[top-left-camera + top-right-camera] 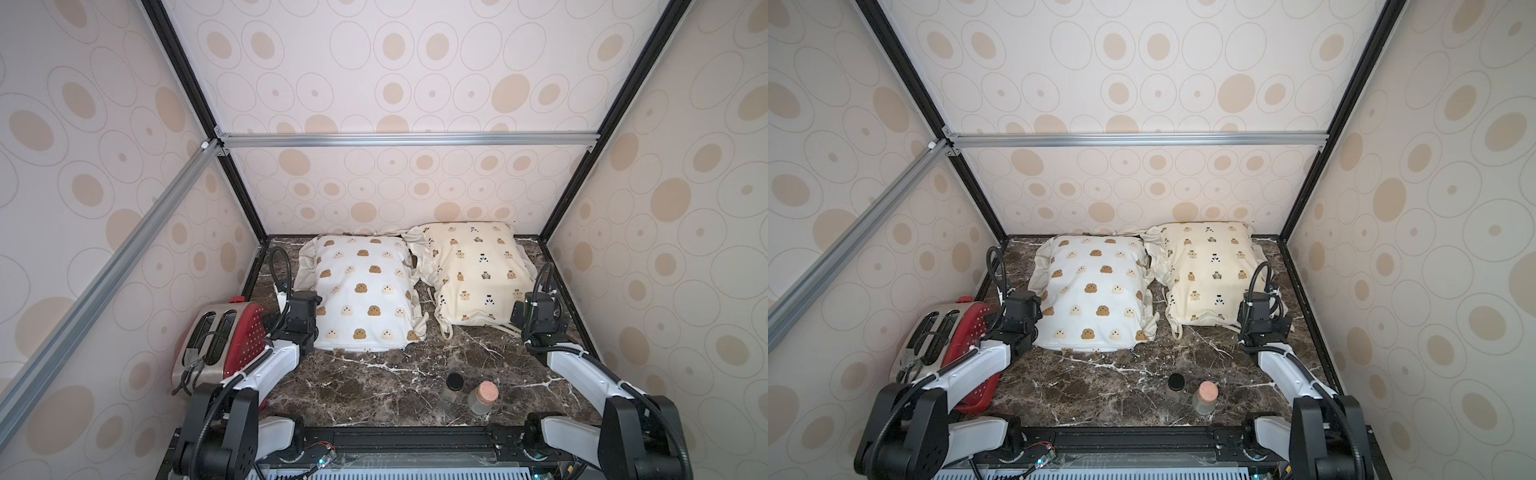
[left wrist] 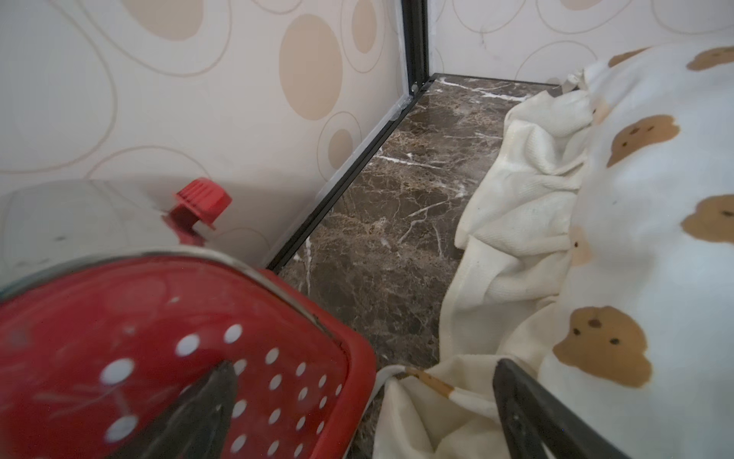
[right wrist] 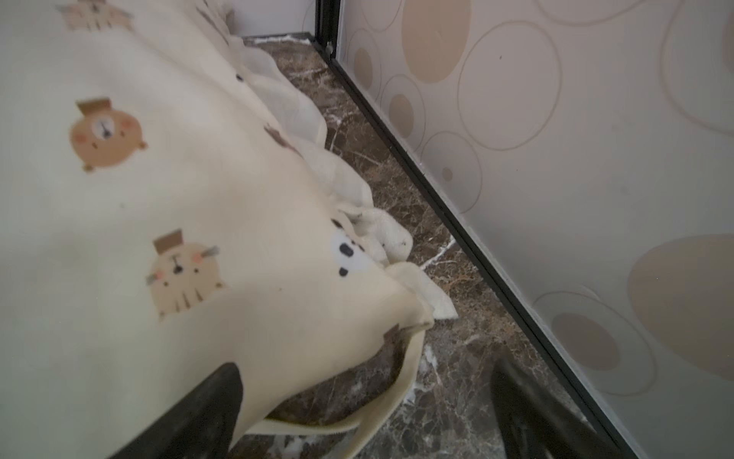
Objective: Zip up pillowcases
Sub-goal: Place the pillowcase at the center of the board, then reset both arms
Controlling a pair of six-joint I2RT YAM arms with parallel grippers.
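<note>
flanking white pillowcase [image 1: 365, 291] and cream pillowcase [image 1: 478, 274], left gripper [image 2: 361, 369] and right gripper [image 3: 367, 363] are shown wide, empty, between grasps; a zip pull must be located next.

L arm [image 1: 272, 363] and R arm [image 1: 577, 370] w/ white plastic link shells, black joint housings, black corrugated cable conduit [image 1: 272, 264] looping over each wrist, white zip ties, boxy black wrist blocks, dark tapered fingers [image 2: 532, 413], black base rail [image 1: 395, 438]

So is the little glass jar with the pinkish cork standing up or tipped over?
Standing up: in both top views the cork-stoppered glass jar sits on its base, with the cork on top.
</note>
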